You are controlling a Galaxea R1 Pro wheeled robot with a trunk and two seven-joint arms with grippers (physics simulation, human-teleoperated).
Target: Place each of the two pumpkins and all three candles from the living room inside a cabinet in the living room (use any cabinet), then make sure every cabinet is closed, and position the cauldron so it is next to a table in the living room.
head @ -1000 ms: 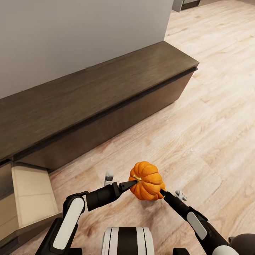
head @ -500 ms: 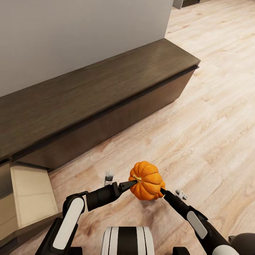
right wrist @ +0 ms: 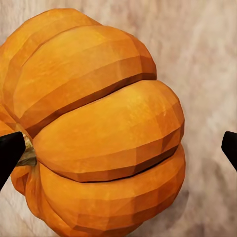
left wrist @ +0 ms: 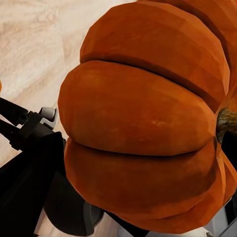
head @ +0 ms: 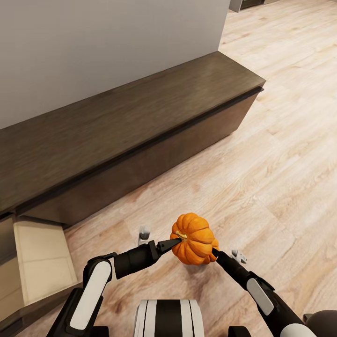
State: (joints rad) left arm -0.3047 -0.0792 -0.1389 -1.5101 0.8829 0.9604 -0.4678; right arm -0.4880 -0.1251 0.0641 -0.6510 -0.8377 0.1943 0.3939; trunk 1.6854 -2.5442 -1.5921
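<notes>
An orange ribbed pumpkin (head: 194, 238) hangs above the wood floor in front of my trunk. My left gripper (head: 175, 243) is at its stem, the fingers wide apart with the pumpkin between them. My right gripper (head: 215, 255) is at a second pumpkin, mostly hidden behind the first. In the right wrist view its black fingertips (right wrist: 10, 150) stand wide apart, with the second pumpkin (right wrist: 103, 133) between them and a gap on one side. In the left wrist view the first pumpkin (left wrist: 143, 123) sits very close. The long dark-brown cabinet (head: 117, 126) runs along the wall ahead.
A drawer (head: 42, 257) of the cabinet stands pulled out at the lower left, its pale inside showing. Bare wood floor (head: 281, 154) spreads to the right, past the cabinet's end. A grey wall rises behind the cabinet.
The whole view has drifted slightly, so the cabinet sits a touch differently in the picture. The pumpkins and both grippers keep the same pose.
</notes>
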